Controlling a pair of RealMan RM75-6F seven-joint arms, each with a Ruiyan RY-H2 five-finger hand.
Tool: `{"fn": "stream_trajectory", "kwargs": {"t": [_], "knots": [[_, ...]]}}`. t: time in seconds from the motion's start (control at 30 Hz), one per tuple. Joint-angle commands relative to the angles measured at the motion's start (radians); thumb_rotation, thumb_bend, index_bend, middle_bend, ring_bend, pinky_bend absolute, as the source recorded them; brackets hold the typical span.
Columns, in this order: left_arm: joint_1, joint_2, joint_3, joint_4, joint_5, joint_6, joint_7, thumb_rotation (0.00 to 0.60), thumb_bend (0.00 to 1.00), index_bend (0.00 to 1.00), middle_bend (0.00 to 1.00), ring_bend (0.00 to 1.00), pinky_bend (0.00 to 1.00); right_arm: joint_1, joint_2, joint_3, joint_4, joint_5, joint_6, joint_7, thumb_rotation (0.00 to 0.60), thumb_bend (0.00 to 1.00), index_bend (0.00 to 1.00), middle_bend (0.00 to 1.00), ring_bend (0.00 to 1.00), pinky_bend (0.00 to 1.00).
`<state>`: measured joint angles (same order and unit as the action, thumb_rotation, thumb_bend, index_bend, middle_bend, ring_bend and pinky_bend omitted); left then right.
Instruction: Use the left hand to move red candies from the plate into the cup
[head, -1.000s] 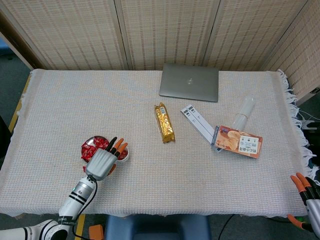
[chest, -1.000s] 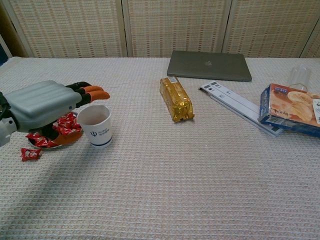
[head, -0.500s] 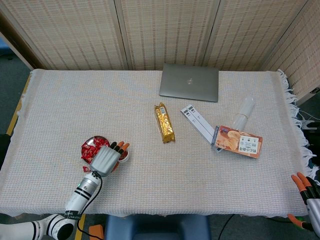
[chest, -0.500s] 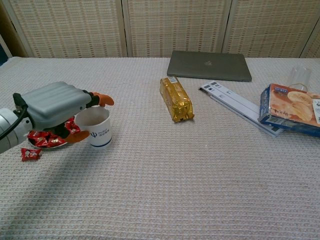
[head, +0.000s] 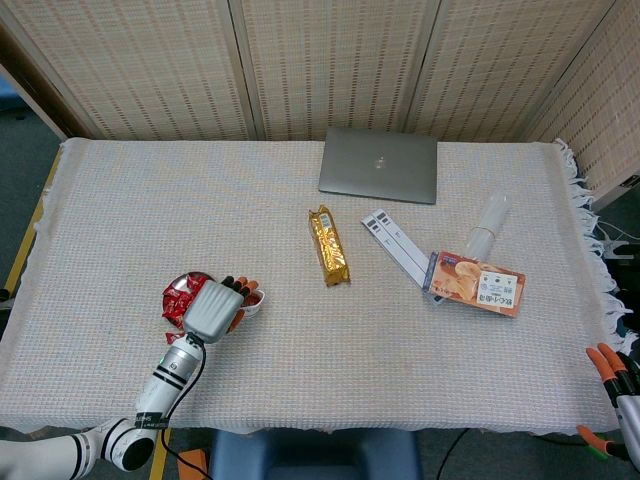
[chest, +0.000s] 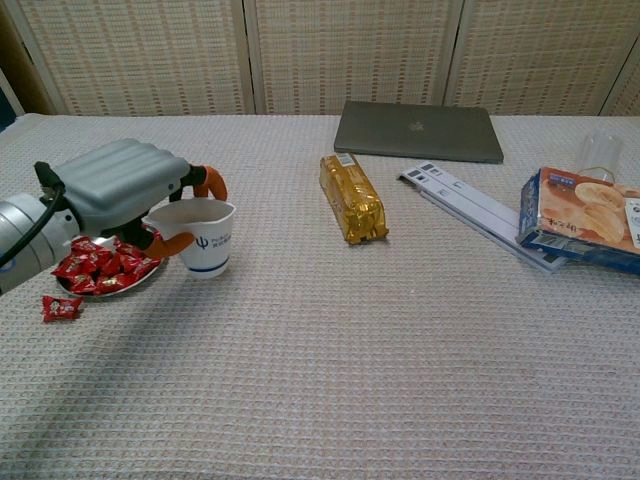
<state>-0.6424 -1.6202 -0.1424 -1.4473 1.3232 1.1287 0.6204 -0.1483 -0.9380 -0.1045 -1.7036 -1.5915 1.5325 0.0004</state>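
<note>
A white paper cup (chest: 207, 246) stands just right of a small plate (chest: 135, 279) heaped with red candies (chest: 92, 268). My left hand (chest: 125, 189) hangs over both. Its fingers (chest: 211, 181) hook over the cup's far rim and its thumb presses the near wall, so the rim is squeezed out of round. No candy shows in the hand. One loose red candy (chest: 61, 307) lies on the cloth in front of the plate. In the head view the left hand (head: 212, 309) hides most of the cup (head: 253, 299). My right hand (head: 618, 392) stays at the table's near right corner, fingers spread and holding nothing.
A gold snack packet (chest: 353, 198) lies mid-table, with a closed laptop (chest: 417, 130) behind it. White strips (chest: 478, 208), a biscuit box (chest: 580, 218) and a clear plastic cup (chest: 600, 155) sit on the right. Folding screens close off the back.
My left hand moved forward and right from over the plate onto the cup. Its fingers closed on the rim, which is now bent, and the cup shifted slightly right. The right hand stayed put.
</note>
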Motion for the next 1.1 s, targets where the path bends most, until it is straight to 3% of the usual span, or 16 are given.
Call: {"fn": "stream_trajectory", "kwargs": {"t": [0.03, 0.27, 0.53, 0.77, 1.1], "knots": [[-0.023, -0.017, -0.028, 0.047, -0.02, -0.016, -0.02, 0.6, 0.45, 0.31, 0.35, 0.42, 1.0, 0.002, 0.0, 0.003, -0.001, 0.007, -0.005, -0.001, 0.6, 0.04, 0.0, 0.0, 0.0, 0.16], [-0.068, -0.075, -0.056, 0.211, -0.074, -0.079, -0.043, 0.6, 0.45, 0.29, 0.34, 0.41, 1.0, 0.003, 0.0, 0.011, -0.005, 0.029, -0.01, -0.004, 0.6, 0.04, 0.0, 0.0, 0.0, 0.16], [-0.087, -0.112, -0.052, 0.28, -0.043, -0.067, -0.102, 0.6, 0.44, 0.25, 0.32, 0.37, 1.0, 0.002, -0.003, 0.013, -0.009, 0.036, -0.011, -0.013, 0.6, 0.04, 0.0, 0.0, 0.0, 0.16], [-0.077, -0.073, -0.042, 0.226, -0.065, -0.083, -0.101, 0.6, 0.42, 0.1, 0.13, 0.09, 0.98, 0.0, -0.003, 0.011, -0.006, 0.029, -0.006, -0.011, 0.6, 0.04, 0.0, 0.0, 0.0, 0.16], [-0.042, 0.03, -0.026, 0.066, -0.095, -0.058, -0.056, 0.6, 0.4, 0.02, 0.06, 0.06, 0.98, 0.0, -0.007, 0.004, -0.008, 0.01, -0.005, -0.023, 0.6, 0.04, 0.0, 0.0, 0.0, 0.17]]}}
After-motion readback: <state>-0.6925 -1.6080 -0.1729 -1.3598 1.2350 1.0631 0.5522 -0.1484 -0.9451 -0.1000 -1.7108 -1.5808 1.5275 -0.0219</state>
